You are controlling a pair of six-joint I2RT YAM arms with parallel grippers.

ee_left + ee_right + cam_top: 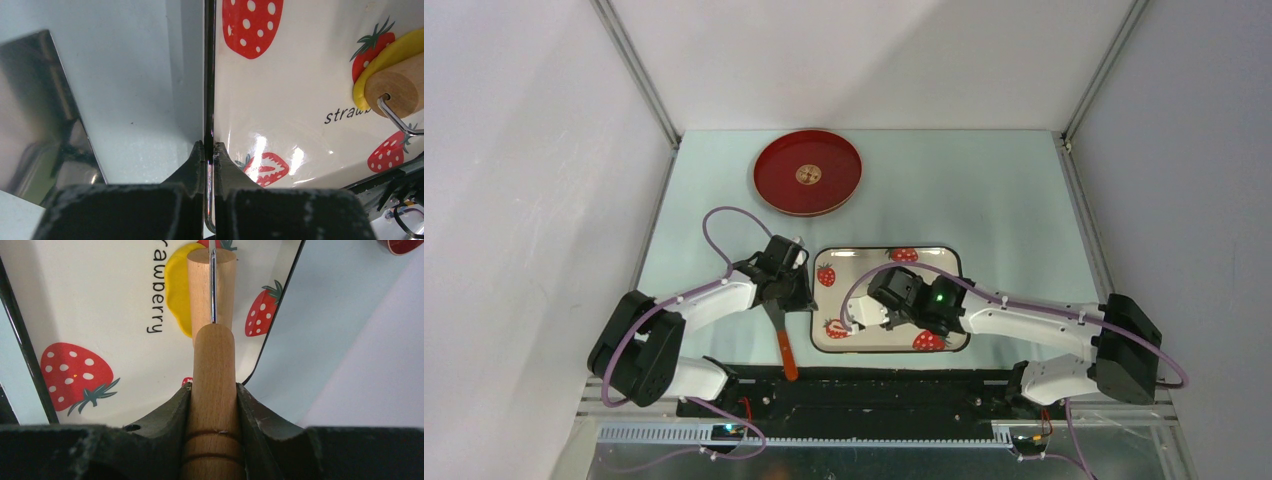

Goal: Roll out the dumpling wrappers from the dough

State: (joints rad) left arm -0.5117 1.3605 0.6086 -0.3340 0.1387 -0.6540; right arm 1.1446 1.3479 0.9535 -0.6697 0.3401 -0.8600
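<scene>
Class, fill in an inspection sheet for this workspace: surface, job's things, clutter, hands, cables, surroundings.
Surface: pale table, strawberry-print tray on it.
Job's things: yellow dough on the tray, under the wooden roller.
Clutter: red plate far side; orange-handled tool beside the tray.
Hands: left hand shut on the tray rim; right hand shut on the wooden roller's handle.
Cables: purple cables loop along both arms.
Surroundings: white walls on three sides.

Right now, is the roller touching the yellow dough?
Touching. The left wrist view shows the dough pressed against the roller at its end with no gap; the right wrist view shows the roller lying across it.
</scene>
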